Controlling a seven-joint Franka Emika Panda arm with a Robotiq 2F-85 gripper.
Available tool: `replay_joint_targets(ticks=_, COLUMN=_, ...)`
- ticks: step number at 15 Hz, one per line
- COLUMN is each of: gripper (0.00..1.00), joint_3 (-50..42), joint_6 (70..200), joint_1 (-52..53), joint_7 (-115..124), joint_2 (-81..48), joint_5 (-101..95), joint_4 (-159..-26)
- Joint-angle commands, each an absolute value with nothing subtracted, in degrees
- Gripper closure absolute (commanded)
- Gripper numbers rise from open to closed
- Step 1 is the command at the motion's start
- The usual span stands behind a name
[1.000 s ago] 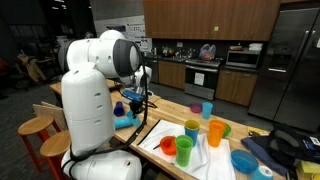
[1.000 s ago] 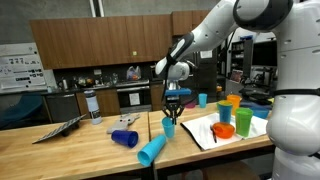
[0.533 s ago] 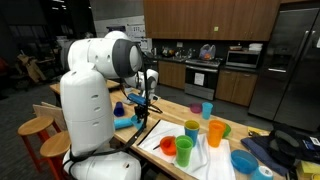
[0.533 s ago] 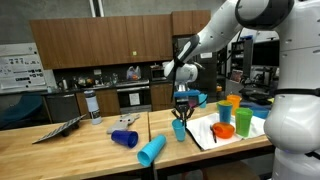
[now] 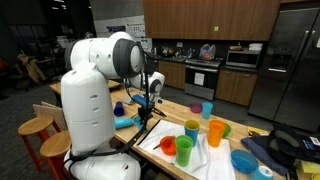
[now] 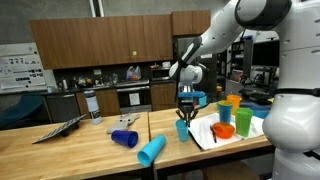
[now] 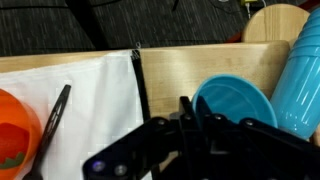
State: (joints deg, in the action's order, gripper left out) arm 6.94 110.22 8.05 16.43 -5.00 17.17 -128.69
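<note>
Pinching almost fully closed with the fingers [image 7: 186, 112] on the thin wall of the teal cup [image 6: 183, 129], close to its rim. Seems to take the wall with one finger inside the mouth and one outside, which would explain so narrow a gap; cannot confirm it from the dark wrist view. Hangs the cup upright, mouth up, straight below the gripper [image 6: 184, 115], probably so that the rim grip carries it without tipping. Holds it low over the wooden counter [image 6: 60, 150], just beside the edge of the white cloth [image 7: 90, 100]; cannot tell whether the base touches the wood or rides just clear. Shows, in the wrist view, the cup's open mouth immediately beside the fingers.

Further out, on the cloth: an orange cup [image 7: 15, 135] standing upright and a dark stick [image 7: 55, 118] lying flat, both apart from the held cup. On the opposite side, on bare wood: a pale blue cup [image 6: 150, 151] lying on its side near the counter's edge, and a dark blue cup [image 6: 124, 138] lying beyond it, well apart from the grip.
</note>
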Motion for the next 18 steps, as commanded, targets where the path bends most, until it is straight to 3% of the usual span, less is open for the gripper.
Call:
replay_joint_targets(ticks=1, gripper=0.98, joint_3=5.96, joint_6=110.92, joint_1=6.25, joint_7=11.13, joint_2=-5.73, joint_5=20.77, joint_4=-128.15)
replay_joint_targets(ticks=18, gripper=0.98, joint_3=4.47, joint_6=103.53, joint_1=3.07, joint_7=5.49, joint_2=-18.21, joint_5=22.88, joint_4=-113.43)
